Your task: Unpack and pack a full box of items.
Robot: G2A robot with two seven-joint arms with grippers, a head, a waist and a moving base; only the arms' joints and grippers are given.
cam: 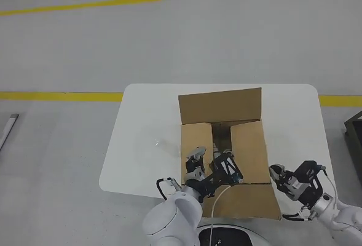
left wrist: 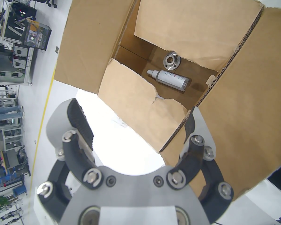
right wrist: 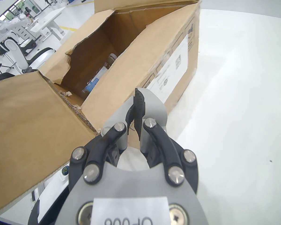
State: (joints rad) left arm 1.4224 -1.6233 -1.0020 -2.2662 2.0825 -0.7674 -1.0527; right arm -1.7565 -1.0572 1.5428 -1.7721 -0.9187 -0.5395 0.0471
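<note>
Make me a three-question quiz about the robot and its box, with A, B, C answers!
1. Where is the spray bottle?
A) on a chair
B) held in a gripper
C) lying on the floor of the box

2. What colour is the table?
A) white
B) green
C) black

3. How is the left gripper?
A) shut on a flap
B) open
C) shut on the bottle

Answers:
1 C: the left wrist view shows it on its side inside the box, next to a metal ring.
2 A: the top around the box is plain white.
3 B: its fingers stand wide apart.
</note>
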